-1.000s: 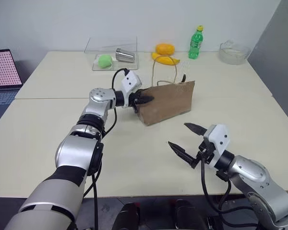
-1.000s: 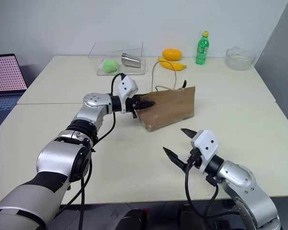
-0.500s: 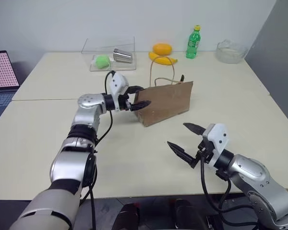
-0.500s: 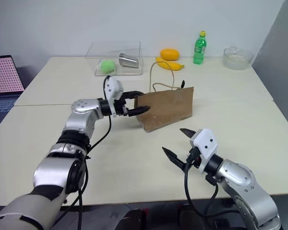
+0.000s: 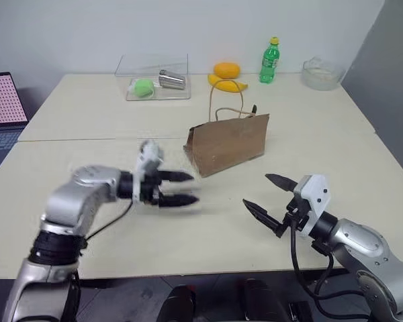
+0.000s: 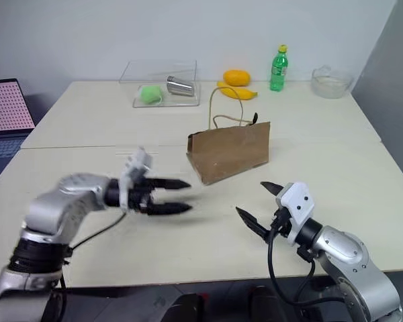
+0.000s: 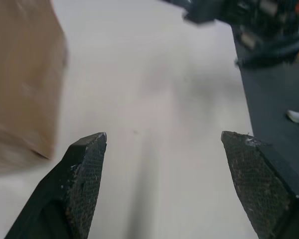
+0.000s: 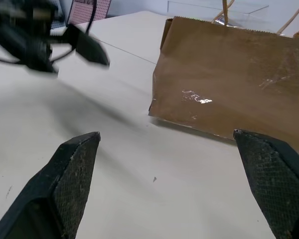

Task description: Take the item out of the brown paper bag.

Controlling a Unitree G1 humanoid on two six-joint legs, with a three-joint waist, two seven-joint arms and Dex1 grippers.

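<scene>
With both your left gripper (image 5: 188, 188) and right gripper (image 5: 269, 198) wide open and empty, the bag (image 5: 230, 142) stands unheld mid-table, bottle presumably hidden inside, so a one-sided push could tip it.

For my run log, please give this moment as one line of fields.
left gripper: open, empty, beside bag, not touching | right gripper: open, empty, in front of bag | paper bag: upright on table | ketchup bottle: not seen, step not done

Pale table (image 5: 87, 121), brown paper bag (image 5: 230, 143), clear box (image 5: 154, 77), green bottle (image 5: 270, 60), glass bowl (image 5: 321, 72), laptop (image 5: 3, 107)
</scene>
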